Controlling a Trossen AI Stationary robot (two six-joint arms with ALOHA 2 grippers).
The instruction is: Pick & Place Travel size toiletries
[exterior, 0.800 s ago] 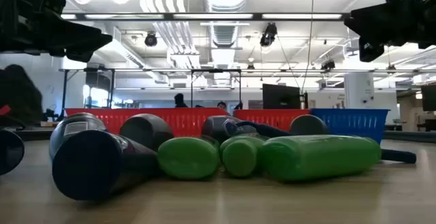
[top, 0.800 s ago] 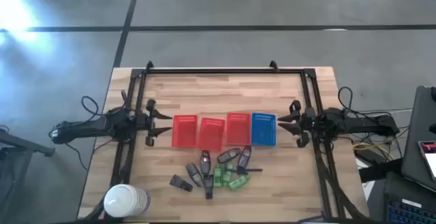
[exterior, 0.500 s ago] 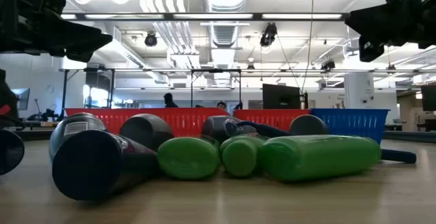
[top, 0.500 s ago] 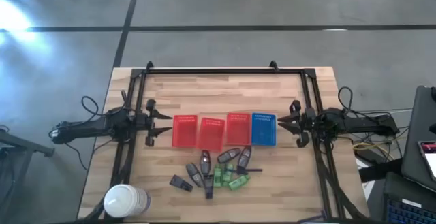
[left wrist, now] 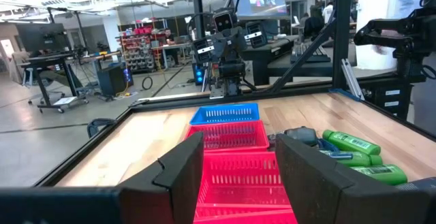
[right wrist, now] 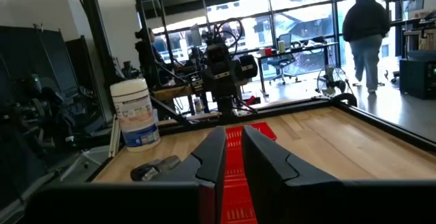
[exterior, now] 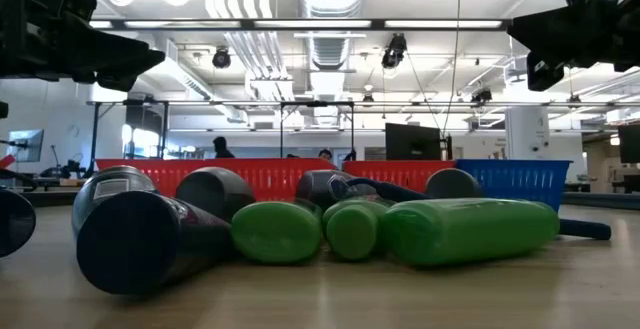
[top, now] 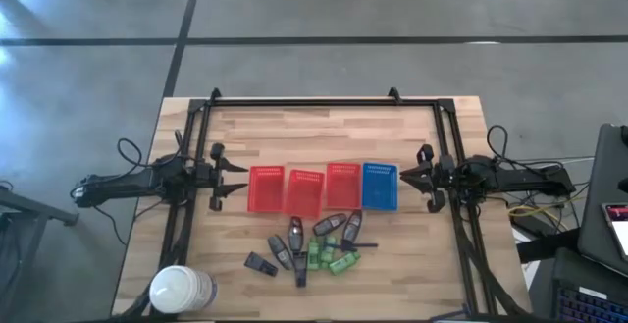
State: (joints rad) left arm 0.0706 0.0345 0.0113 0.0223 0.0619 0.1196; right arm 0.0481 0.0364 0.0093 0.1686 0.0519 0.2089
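Note:
The travel size toiletries (top: 314, 244) lie in a loose pile on the near half of the table, some dark grey and some bright green. In the low view the green bottles (exterior: 465, 231) and dark ones (exterior: 140, 239) rest on their sides, touching one another. My left gripper (top: 238, 179) hovers at the table's left side, open, pointing at the row of baskets (left wrist: 231, 139). My right gripper (top: 405, 178) hovers at the table's right side, facing the left one, its fingers (right wrist: 211, 149) apart by only a narrow slit. Neither is near the pile.
Three red mesh baskets (top: 305, 190) and one blue basket (top: 380, 186) stand in a row between the grippers, just beyond the pile. A large white tub (top: 182, 289) stands at the near left corner. A black frame (top: 324, 102) rims the table. A person walks in the room behind.

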